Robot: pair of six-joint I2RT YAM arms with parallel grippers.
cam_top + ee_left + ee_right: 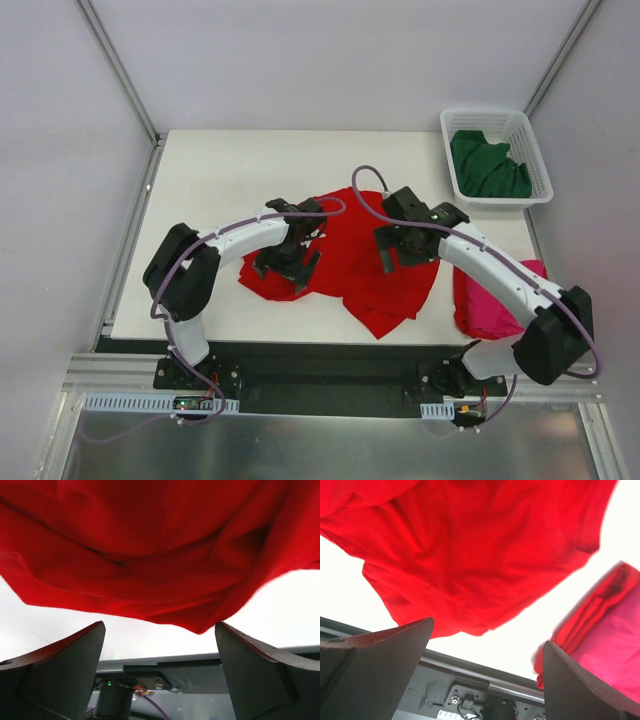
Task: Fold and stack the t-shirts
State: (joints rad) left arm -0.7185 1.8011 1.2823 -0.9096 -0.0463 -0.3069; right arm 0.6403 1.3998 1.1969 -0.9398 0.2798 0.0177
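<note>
White table [200, 190] inside pale walls. At left, left gripper [160, 630] spread wide, nothing between its fingers, hovering over the rumpled red t-shirt [345, 255] just ahead of the tips. Risks pinching several bunched layers at once, dragging a lump rather than a flat panel. At right, right gripper [488, 632] equally wide and empty, red hem ahead, magenta-pink t-shirt [615, 645] off to one side of its fingers. Could snag that pile or nudge it off the table. Well beyond it, dark green t-shirt [488, 165] lying in white basket [545, 190].
</note>
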